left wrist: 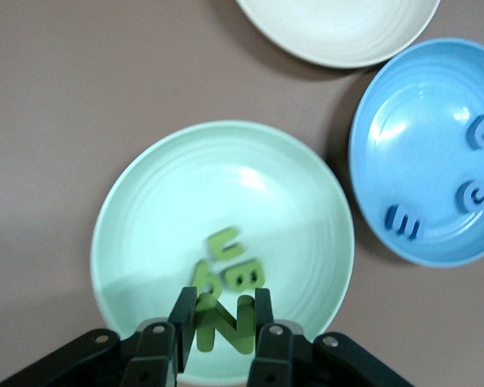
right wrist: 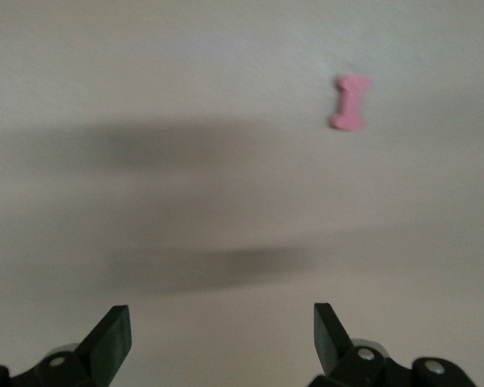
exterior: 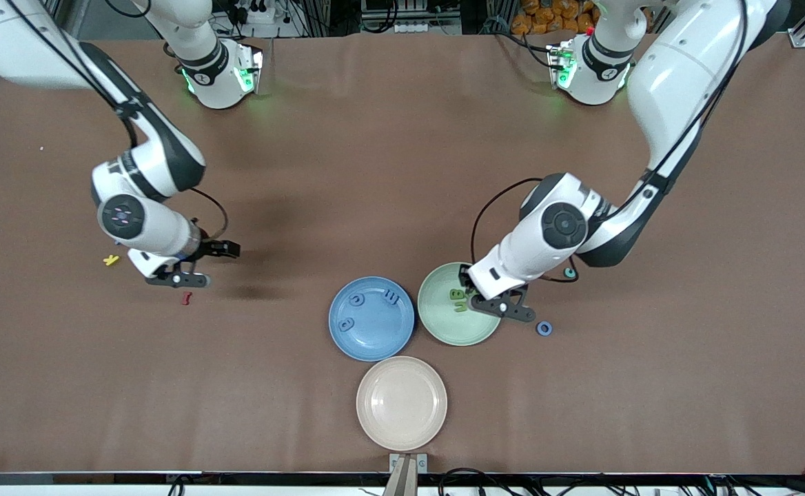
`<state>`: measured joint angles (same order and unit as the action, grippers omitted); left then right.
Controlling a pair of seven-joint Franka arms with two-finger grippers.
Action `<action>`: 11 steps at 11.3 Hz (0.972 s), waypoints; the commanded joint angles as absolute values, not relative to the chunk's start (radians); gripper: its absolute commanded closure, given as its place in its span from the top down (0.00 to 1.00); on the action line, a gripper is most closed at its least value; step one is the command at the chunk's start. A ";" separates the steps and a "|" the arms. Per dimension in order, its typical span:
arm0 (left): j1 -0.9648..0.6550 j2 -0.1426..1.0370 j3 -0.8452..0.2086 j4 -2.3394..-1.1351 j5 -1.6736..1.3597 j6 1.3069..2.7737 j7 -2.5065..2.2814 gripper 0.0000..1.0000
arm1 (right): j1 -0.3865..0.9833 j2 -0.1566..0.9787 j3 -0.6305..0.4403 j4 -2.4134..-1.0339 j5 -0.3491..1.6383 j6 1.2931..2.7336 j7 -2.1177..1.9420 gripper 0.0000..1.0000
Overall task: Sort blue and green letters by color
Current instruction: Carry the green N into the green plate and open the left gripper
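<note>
Holding green N [left wrist: 226,326] clenched in your left hand [left wrist: 222,334] over green plate [left wrist: 145,210] | right hand [right wrist: 222,339] released, moving | blue plate [exterior: 347,337]: three letters | left: blue ring [exterior: 544,328] on table [exterior: 402,172].

Green plate [exterior: 444,329]: touched the blue plate [exterior: 371,331]; no passage between.
Beige plate [exterior: 401,404]: lay just nearer the camera; narrow gaps.

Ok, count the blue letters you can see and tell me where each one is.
4. Three lie on the blue plate: one, another, a third. A fourth, a blue ring, sits on the table beside the green plate. The left arm may hide others.
</note>
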<state>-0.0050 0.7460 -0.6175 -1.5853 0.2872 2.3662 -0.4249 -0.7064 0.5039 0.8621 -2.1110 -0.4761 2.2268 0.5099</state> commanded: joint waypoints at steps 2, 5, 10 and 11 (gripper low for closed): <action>-0.110 0.815 -0.508 -1.474 0.285 2.436 -0.394 0.55 | -1.187 0.466 1.109 -2.284 -0.514 2.257 0.210 1.00; -0.097 0.784 -0.508 -1.474 0.308 2.437 -0.393 1.00 | -1.282 0.466 1.108 -2.289 -0.557 2.255 0.002 1.00; 0.011 0.496 -0.508 -1.490 0.385 2.191 -0.376 1.00 | -1.224 0.468 1.112 -2.247 -0.560 2.205 0.050 1.00; 0.047 0.432 -0.508 -1.488 0.382 2.131 -0.374 1.00 | -1.188 0.468 1.132 -2.211 -0.558 2.154 0.089 1.00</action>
<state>0.0012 0.6224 -0.5138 -1.4451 0.3665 2.2823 -0.3730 -1.2480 0.4946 1.1004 -2.2589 -0.5495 2.2322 0.0148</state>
